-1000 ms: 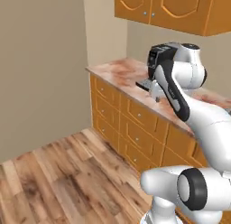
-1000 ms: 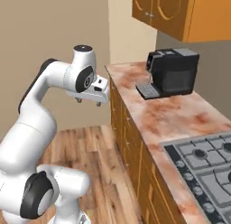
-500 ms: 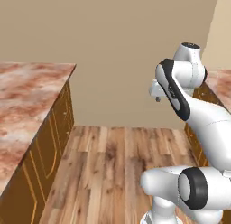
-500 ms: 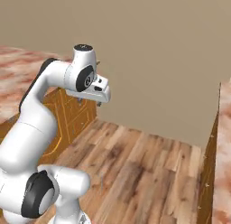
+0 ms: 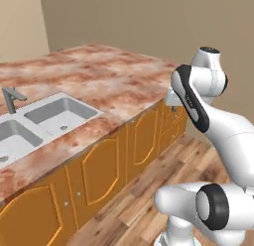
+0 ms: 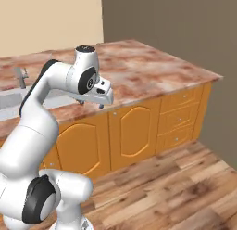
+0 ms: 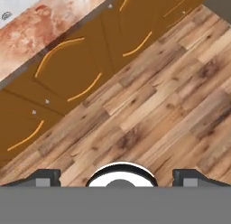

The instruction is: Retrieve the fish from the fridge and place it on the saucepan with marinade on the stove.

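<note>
The fish, the fridge, the saucepan, the marinade and the stove are all out of view. My gripper (image 7: 116, 177) is open, its two dark fingertips (image 7: 43, 175) stand far apart and nothing is between them. It points down at the wooden floor (image 7: 149, 105) in front of orange cabinet doors (image 7: 67, 78). In the right base view the hand with the gripper (image 6: 94, 102) hangs at chest height in front of the counter edge. The left base view has the hand (image 5: 172, 97) partly behind the forearm.
A long marbled reddish counter (image 5: 104, 81) runs across both base views, with a steel double sink (image 5: 54, 113) and a faucet (image 5: 12, 97) at its left. Below it are orange cabinet doors (image 6: 134, 131) and drawers (image 6: 183, 118). Open wooden floor (image 6: 185, 187) lies to the right, by a tan wall.
The whole picture has swung as the base turned: the counter with the coffee machine went out of view, then a bare wall, now the sink counter. The arm's pose and open gripper are unchanged.
</note>
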